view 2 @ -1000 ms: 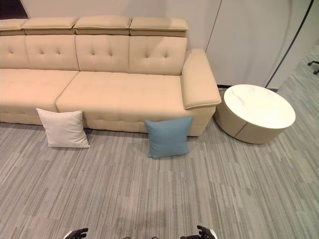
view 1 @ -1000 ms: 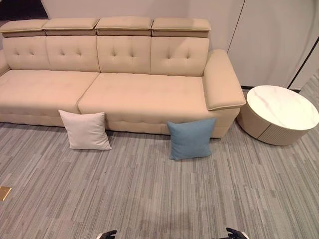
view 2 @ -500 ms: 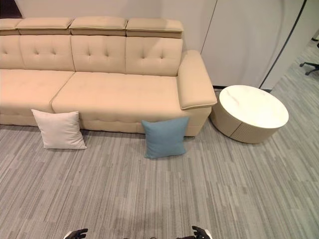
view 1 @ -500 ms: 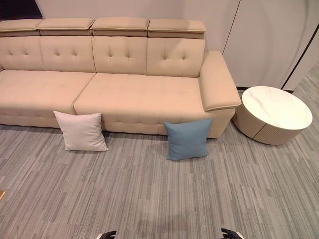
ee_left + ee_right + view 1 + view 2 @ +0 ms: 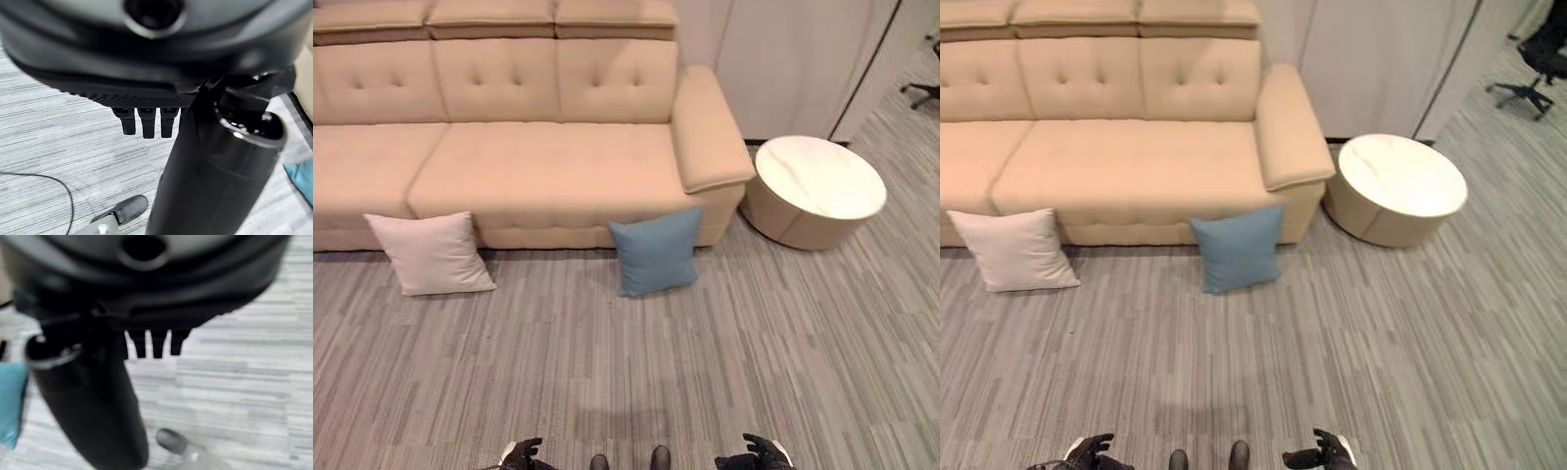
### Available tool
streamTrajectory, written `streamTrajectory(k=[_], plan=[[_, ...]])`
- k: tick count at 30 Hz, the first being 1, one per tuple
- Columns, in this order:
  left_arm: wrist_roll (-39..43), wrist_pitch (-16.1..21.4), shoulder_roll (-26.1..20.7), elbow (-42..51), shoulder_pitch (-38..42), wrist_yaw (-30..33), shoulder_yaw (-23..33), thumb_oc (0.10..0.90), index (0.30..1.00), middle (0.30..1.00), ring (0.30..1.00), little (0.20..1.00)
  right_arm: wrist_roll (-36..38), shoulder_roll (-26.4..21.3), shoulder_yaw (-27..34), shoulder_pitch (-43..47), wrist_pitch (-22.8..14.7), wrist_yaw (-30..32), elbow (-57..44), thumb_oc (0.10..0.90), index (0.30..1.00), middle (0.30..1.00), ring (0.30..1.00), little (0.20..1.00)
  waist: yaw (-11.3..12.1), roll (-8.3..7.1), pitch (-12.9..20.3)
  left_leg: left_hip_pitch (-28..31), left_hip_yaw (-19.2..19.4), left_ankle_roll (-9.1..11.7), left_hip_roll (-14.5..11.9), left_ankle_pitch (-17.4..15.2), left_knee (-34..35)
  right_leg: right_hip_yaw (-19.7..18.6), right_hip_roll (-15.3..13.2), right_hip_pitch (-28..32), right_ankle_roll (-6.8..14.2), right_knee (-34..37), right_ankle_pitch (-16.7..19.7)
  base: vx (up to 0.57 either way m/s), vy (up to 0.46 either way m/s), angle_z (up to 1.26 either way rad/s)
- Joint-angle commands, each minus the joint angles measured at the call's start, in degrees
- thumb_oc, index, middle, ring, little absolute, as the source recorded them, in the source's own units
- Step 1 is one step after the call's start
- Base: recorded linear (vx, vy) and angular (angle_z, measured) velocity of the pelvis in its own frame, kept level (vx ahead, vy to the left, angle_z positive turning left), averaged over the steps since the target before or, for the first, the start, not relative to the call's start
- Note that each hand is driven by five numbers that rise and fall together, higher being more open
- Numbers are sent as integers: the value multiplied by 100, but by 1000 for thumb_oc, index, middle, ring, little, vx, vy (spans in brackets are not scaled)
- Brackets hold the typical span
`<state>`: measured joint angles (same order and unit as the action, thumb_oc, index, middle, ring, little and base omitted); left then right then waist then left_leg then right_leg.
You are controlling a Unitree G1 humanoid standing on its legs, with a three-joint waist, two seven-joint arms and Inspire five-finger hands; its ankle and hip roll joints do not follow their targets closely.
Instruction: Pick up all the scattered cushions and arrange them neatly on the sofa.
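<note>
A cream cushion (image 5: 429, 253) leans on the front of the beige sofa (image 5: 548, 166), on the carpet at the left. A blue cushion (image 5: 654, 251) leans against the sofa's front near its right arm, also on the floor. My left hand (image 5: 521, 455) and right hand (image 5: 754, 455) hang low at the near edge, far from both cushions. In the left wrist view its fingers (image 5: 144, 122) point straight down with nothing in them. The right hand's fingers (image 5: 154, 346) are straight and empty too. A blue cushion corner (image 5: 10, 401) shows in the right wrist view.
A round white-topped side table (image 5: 815, 186) stands right of the sofa arm. An office chair (image 5: 1528, 73) is at the far right by the pale wall panels. Grey striped carpet (image 5: 626, 372) stretches between me and the sofa.
The whole picture has shifted, so the camera has moved: sofa and cushions sit further left and my hands show more. The cushions themselves have not moved.
</note>
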<state>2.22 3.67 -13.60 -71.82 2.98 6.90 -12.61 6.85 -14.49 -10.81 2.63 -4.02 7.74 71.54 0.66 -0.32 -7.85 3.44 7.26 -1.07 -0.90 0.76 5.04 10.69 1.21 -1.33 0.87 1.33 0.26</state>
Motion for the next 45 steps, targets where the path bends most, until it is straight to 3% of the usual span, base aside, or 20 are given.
streamTrajectory(k=[1, 6, 9, 10, 13, 18, 22, 24, 25, 27, 28, 30, 31, 34, 36, 40, 41, 42, 44, 45], plan=[[82, 133, -9, -254, 272, 67, 5, 800, 900, 900, 900, 900, -56, -176, -178, 46, -57, 125, 16, 800, 900, 900, 900, 900, -13, -75, 20, 38, -215, 217, 30, -385, -181, -165, -462, 79, 551, -344, -154, 43, -150, 6], [121, 167, 48, -198, 402, 39, -148, 800, 900, 900, 900, 900, 93, -259, -119, 67, -113, 151, 22, 800, 900, 900, 900, 900, -113, -87, -166, -448, -221, 414, -104, -461, -1190, -164, -433, 177, 347, -257, -249, -8, -118, 13], [212, 163, 76, -144, 468, 51, -207, 800, 900, 900, 900, 900, 258, -384, -52, 117, -148, 203, -10, 800, 900, 900, 900, 900, -127, -131, -360, -1118, -312, 521, -198, -105, -2266, -175, -412, 275, 146, -221, -296, 8, -138, 26], [212, 163, 76, -144, 468, 51, -207, 800, 900, 900, 900, 900, 258, -384, -52, 117, -149, 203, -10, 800, 900, 900, 900, 900, -130, -130, -358, -1127, -316, 521, -199, -109, -2276, -171, -411, 273, 145, -221, -296, 120, -42, 47], [188, 132, 103, -212, 344, 29, -219, 800, 900, 900, 900, 900, 222, -433, -101, 93, -156, 226, 12, 800, 900, 900, 900, 900, -6, -148, -271, -1344, -671, 383, 202, -305, -1767, -334, -347, 473, 160, -89, -377, 217, 3, 8], [136, 113, 113, -289, 267, 7, -178, 800, 900, 900, 900, 900, 219, -424, -91, 92, -136, 211, 16, 800, 900, 900, 900, 900, 67, -112, -189, -1360, -756, 350, 253, -168, -1337, -500, -256, 602, 208, -73, -506, 158, 69, -14], [131, 99, 61, -281, 205, -16, -99, 800, 900, 900, 900, 900, 235, -311, -90, 89, -133, 174, -67, 800, 900, 900, 900, 900, 144, -157, -55, -1081, -663, 168, 298, -352, -1171, -631, -386, 612, 357, -301, -544, 219, 182, -49], [130, 95, 30, -262, 213, -27, -88, 800, 900, 900, 900, 900, 261, -279, -79, 118, -133, 148, -124, 800, 900, 900, 900, 900, 172, -174, -43, -984, -615, 69, 306, -455, -1152, -680, -443, 478, 456, -678, -524, 150, 178, -69], [143, 86, -42, -222, 248, -14, -76, 800, 900, 900, 900, 900, 322, -267, -86, 219, -133, 129, -265, 800, 900, 900, 900, 900, 138, -145, -139, -863, -570, -119, 315, -581, -1183, -729, -519, -60, 680, -1680, -155, 89, 164, -51], [176, 90, -91, -189, 277, 9, -59, 800, 900, 900, 900, 900, 370, -256, -72, 304, -151, 149, -329, 800, 900, 900, 900, 900, 97, -57, -238, -736, -558, -237, 263, -667, -1179, -570, -640, -543, 761, -2344, 82, 106, 155, -34], [176, 90, -91, -189, 277, 9, -58, 800, 900, 900, 900, 900, 370, -257, -72, 304, -150, 149, -329, 800, 900, 900, 900, 900, 97, -58, -241, -733, -558, -238, 265, -669, -1179, -571, -643, -545, 761, -2353, 76, 194, 79, -5], [160, 85, -92, -208, 262, -2, -59, 800, 900, 900, 900, 900, 288, -305, -110, 350, -134, 190, -311, 800, 900, 900, 900, 900, 89, -9, -207, -335, -541, -232, 239, -803, -961, -50, -794, -771, 605, -1864, -105, 276, -1, 20], [160, 85, -91, -208, 262, -2, -59, 800, 900, 900, 900, 900, 288, -306, -110, 350, -134, 190, -312, 800, 900, 900, 900, 900, 86, -4, -216, -320, -546, -230, 235, -803, -954, -44, -790, -754, 603, -1858, -106, 215, -50, -41], [122, 75, -66, -270, 264, 7, -54, 800, 900, 900, 900, 900, 197, -326, -168, 391, -107, 225, -300, 800, 900, 900, 900, 900, 61, -14, -218, -4, -502, -189, 198, -894, -746, 304, -869, -1002, 618, -1294, 122, 243, -87, -51], [52, 90, -67, -313, 285, -6, -63, 800, 900, 900, 900, 900, 173, -333, -168, 330, -86, 199, -259, 800, 900, 900, 900, 900, -30, -49, -201, 285, -654, -128, 209, -967, -594, 248, -743, -1040, 650, -959, 204, 335, -164, -21], [22, 103, -11, -313, 272, 4, -102, 800, 900, 900, 900, 900, 174, -332, -178, 227, -89, 210, -186, 800, 900, 900, 900, 900, -61, -36, -70, 430, -699, 58, 52, -930, -587, 267, -583, -799, 486, -787, 96, 230, -175, 26], [36, 123, 42, -283, 293, -7, -140, 800, 900, 900, 900, 900, 227, -345, -159, 218, -114, 216, -149, 800, 900, 900, 900, 900, -74, -27, -68, 303, -682, 232, -51, -745, -899, 271, -483, -598, 391, -632, 46, 218, -393, 45], [128, 143, 103, -136, 419, -36, -260, 800, 900, 900, 900, 900, 373, -383, -139, 278, -186, 264, -176, 800, 900, 900, 900, 900, -17, -162, -282, -630, -532, 456, -253, -114, -2564, 235, -407, -208, 144, -350, -70, 261, -448, 54], [205, 146, 93, -53, 473, -18, -308, 800, 900, 900, 900, 900, 452, -393, -148, 282, -180, 267, -170, 800, 900, 900, 900, 900, 62, -263, -391, -1158, -495, 365, -243, -119, -3156, 172, -372, -5, 21, -276, -189, 228, -284, 13], [200, 147, 98, -59, 474, -15, -322, 800, 900, 900, 900, 900, 466, -386, -164, 272, -181, 265, -161, 800, 900, 900, 900, 900, 84, -275, -393, -1241, -501, 336, -177, -204, -3045, 141, -362, 67, 32, -240, -213, 247, -114, -31]])
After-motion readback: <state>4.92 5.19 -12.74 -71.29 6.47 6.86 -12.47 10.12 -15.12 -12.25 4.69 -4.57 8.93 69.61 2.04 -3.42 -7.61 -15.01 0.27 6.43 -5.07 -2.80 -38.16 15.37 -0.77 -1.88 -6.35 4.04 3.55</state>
